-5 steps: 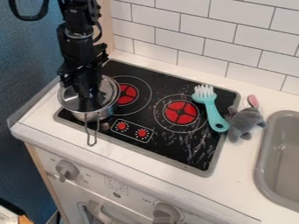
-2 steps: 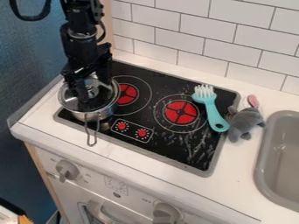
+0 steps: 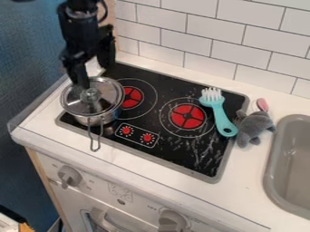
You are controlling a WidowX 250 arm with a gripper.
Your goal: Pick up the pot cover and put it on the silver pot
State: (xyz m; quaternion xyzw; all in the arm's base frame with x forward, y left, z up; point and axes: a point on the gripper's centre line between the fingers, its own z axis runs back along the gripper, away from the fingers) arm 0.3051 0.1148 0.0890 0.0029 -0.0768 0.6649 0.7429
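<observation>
Upper left, we hold black two-finger gripper (image 3: 95, 76) wide, empty; round silver lid (image 3: 109, 94) covers silver pot (image 3: 111, 117). We judge placing done, retreat remaining.

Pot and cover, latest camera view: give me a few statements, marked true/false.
1. The pot cover lies on top of the silver pot. True.
2. The gripper is clamped on the cover's knob. False: its fingers are spread apart.
3. The turquoise brush is in the sink. False: it lies on the black cooktop.
4. A gray plush toy sits between brush and sink. True.
5. The pot's handle points at the tiled wall. False: it points toward the counter's front edge.
</observation>
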